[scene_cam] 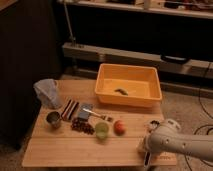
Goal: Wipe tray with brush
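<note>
Smooth orange plastic tray, matt wooden table, dull metal cup; gripper at table's front-right edge.

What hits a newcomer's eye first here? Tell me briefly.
The large orange-yellow plastic tray glows at the wooden table's far side, a small dark scrap lying inside it. At the near right corner is the white robot arm, its hand low at the table's edge.
</note>
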{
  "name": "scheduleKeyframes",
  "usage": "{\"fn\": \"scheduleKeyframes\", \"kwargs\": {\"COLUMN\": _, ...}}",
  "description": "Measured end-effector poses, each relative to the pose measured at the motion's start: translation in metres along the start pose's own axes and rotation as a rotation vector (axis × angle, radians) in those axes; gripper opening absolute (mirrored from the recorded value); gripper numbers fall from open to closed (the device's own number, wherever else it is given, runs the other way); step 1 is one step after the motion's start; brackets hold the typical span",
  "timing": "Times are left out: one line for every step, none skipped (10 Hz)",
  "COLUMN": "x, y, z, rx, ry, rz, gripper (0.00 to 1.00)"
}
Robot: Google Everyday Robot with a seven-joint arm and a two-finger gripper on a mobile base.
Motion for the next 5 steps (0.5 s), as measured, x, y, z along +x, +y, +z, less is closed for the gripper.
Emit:
{"fn": "scheduleKeyframes", "kwargs": {"x": 0.0006, "y": 0.0000, "z": -0.0020, "rx": -0.001, "ry": 0.002, "rz": 0.002, "gripper": 0.07}}
{"fn": "scheduleKeyframes", "kwargs": {"x": 0.0009, "y": 0.0010, "z": -0.0030, "rx": -0.003, "ry": 0.003, "rz": 0.001, "gripper": 0.02}}
{"fn": "scheduleKeyframes", "kwargs": {"x": 0.0010, "y": 0.0013, "z": -0.0030, "rx": -0.003, "ry": 0.003, "rz": 0.002, "gripper": 0.00}}
{"fn": "scheduleKeyframes", "kwargs": {"x": 0.0004, "y": 0.0021, "z": -0.0005, "rx": -0.001, "ry": 0.013, "rz": 0.011, "gripper": 0.00}}
{"fn": "scheduleKeyframes", "kwargs": {"x": -0.0011, "y": 0.0040, "z": 0.0040, "rx": 0.002, "ry": 0.027, "rz": 0.034, "gripper": 0.00}}
